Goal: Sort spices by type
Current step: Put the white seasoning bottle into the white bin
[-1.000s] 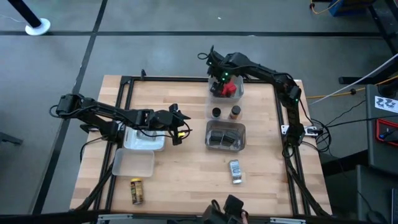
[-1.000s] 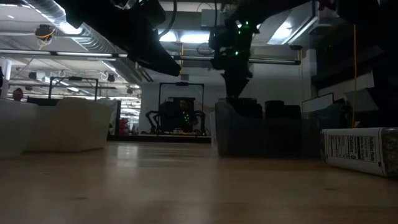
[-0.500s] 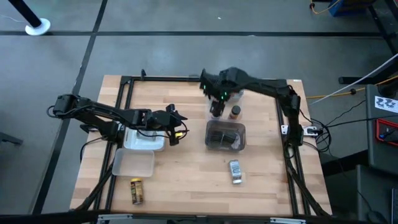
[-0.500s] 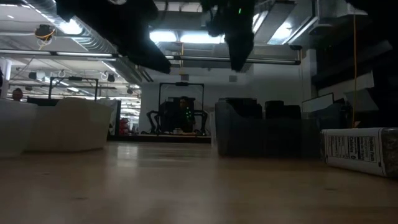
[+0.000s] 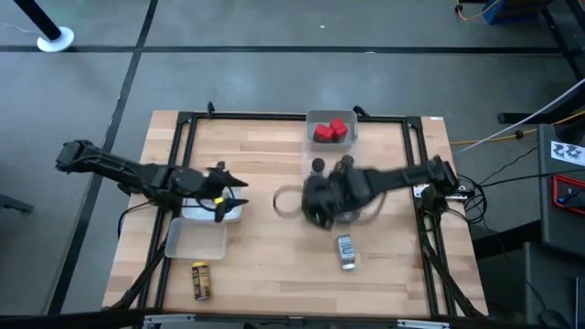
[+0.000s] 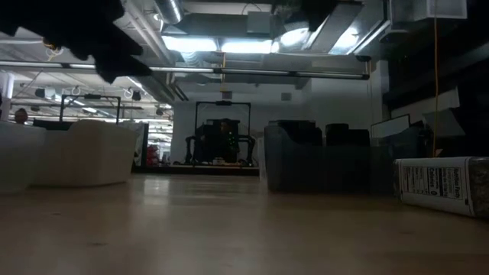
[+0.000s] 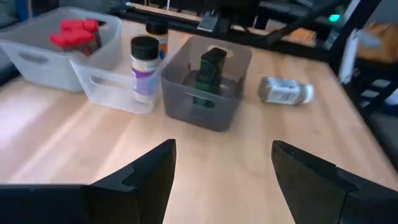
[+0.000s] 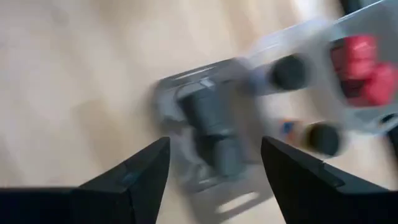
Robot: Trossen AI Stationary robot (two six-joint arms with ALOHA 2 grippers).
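Note:
My right gripper [image 5: 311, 199] hangs open and blurred above the grey tray [image 8: 186, 93], which holds dark green tins [image 7: 210, 70]. My left gripper [image 5: 233, 187] stands open and holds nothing, over the clear tray [image 5: 212, 210] at the table's left. Red boxes [image 5: 331, 131] lie in the far clear tray. Two small round jars [image 5: 317, 165] [image 5: 345, 164] stand between that tray and the grey one. A silver-grey jar [image 5: 345, 250] lies on its side near the grey tray. A yellow jar [image 5: 200, 280] lies at the near left.
A second clear tray [image 5: 195, 240] sits nearer the front, below the left one. A black frame [image 5: 183, 164] runs around the table top. Bare wood lies between the left trays and the grey tray, and along the near edge.
My right gripper has swung from above the red-box tray toward the near edge, and now hangs over the grey tray, a little higher. My left gripper has drawn back toward the table's left edge and rolled somewhat. Both stay open; no spice has moved.

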